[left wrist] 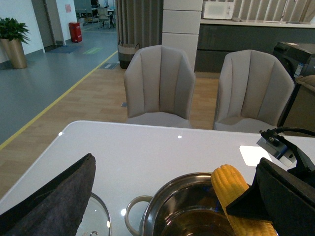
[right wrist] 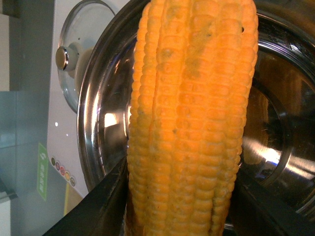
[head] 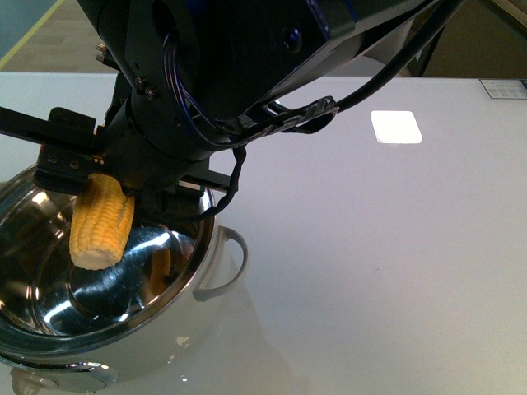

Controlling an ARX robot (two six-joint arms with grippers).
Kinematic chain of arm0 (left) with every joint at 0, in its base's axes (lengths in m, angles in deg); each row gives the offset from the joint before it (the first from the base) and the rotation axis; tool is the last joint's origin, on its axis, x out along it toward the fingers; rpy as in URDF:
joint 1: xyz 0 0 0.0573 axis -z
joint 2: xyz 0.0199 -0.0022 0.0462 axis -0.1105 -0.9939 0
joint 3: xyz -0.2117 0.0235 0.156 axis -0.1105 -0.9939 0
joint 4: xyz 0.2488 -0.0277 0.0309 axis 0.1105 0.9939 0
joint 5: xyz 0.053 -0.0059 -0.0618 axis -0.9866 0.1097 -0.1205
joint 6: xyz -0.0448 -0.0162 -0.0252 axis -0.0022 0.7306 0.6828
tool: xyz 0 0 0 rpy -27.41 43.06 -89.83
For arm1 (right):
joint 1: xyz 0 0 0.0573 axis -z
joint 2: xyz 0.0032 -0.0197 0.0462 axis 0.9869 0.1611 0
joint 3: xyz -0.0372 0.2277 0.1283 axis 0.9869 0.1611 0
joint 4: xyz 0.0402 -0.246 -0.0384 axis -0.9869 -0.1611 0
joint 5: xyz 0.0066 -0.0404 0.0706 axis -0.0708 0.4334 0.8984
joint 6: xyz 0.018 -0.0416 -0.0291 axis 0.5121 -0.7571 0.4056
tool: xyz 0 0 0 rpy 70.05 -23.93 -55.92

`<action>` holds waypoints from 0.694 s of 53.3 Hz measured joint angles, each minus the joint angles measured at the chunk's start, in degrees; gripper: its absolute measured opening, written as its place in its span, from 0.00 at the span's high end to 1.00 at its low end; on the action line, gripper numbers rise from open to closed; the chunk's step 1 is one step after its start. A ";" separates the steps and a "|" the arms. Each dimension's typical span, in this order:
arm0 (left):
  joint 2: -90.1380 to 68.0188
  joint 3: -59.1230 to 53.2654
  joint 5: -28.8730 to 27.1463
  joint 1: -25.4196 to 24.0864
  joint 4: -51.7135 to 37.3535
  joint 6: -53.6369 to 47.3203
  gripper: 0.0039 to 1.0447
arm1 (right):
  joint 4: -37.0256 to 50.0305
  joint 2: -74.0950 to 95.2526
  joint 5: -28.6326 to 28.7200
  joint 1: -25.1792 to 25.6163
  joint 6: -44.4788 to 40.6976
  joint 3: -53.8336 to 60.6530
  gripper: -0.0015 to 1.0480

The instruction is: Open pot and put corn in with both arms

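Between the two black fingers (right wrist: 106,196) of the right gripper (head: 99,185), the corn (head: 101,222) hangs nearly upright, pinched by its upper end, one finger pressed against each side of the cob. Its free, blunt end points down into the pot (head: 49,329), clear of the polished floor; a dim yellow reflection shows on the steel beneath it. Right wrist view: kernel rows fill most of the frame, cob (right wrist: 189,118) held over the pot's open mouth (right wrist: 98,123), fingers touching it on both flanks near the frame edge.

Below the fingers, the pot sits open on the white table (head: 370,247), pale loop handle (head: 224,263) on the side away from the gripper. Beyond the pot rim, on the side opposite that handle, the glass lid (right wrist: 78,59) lies flat on the table with its knob up, just beside the pot and not on it.

Left wrist view: both dark padded fingers (left wrist: 54,196) of the left gripper show at the frame edges, spread wide open. Lid edge (left wrist: 96,221) lies just beside the left finger, with the pot (left wrist: 187,206), a second pale handle (left wrist: 134,211) and the held corn (left wrist: 236,196) further across. Two grey chairs (left wrist: 157,83) stand past the table's far edge.
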 joint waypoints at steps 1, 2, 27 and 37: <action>0.00 0.00 0.02 0.00 0.00 0.00 0.07 | 0.13 0.00 0.04 0.02 0.02 0.02 0.44; 0.00 0.00 0.02 0.00 0.00 0.02 0.07 | 0.39 0.00 0.11 0.07 0.04 0.09 0.41; 0.00 0.00 0.02 0.00 0.00 0.00 0.07 | 8.61 -10.75 1.84 8.02 3.63 13.29 0.08; 0.00 0.00 0.00 0.00 0.00 0.00 0.07 | 11.58 -28.15 -0.98 20.13 -2.49 28.98 0.08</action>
